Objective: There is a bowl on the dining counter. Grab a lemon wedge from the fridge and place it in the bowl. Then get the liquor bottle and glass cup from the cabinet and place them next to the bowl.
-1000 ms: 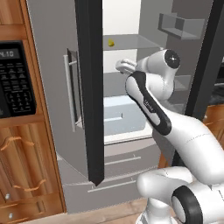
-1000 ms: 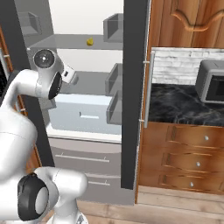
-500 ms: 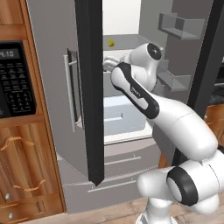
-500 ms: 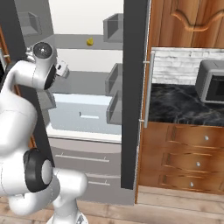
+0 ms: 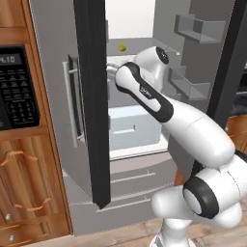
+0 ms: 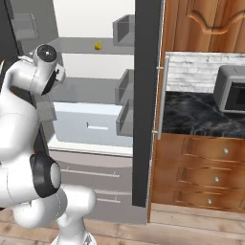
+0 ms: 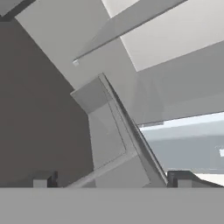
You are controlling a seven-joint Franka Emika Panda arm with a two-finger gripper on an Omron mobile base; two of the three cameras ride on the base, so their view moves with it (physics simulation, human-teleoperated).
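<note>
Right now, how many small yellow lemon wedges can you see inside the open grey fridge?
1. The small bright-yellow lemon wedge sits on the upper shelf of the light-grey metallic fridge, toward the front. Others could be hidden in the door bins or behind the arm.

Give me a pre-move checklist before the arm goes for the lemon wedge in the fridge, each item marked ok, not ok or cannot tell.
1. Fridge doors open, shelves exposed: ok.
2. Lemon wedge located, lying on the upper shelf, also seen from the right base view: ok.
3. Gripper open with nothing between the fingers: ok.
4. Gripper aimed at the wedge: not ok; the hand view looks at grey fridge walls and a door bin, with no yellow in it.
5. Hand level with the wedge: not ok; the wrist is at the shelf below the wedge.
6. Free path up past the shelf edge: cannot tell.
</note>
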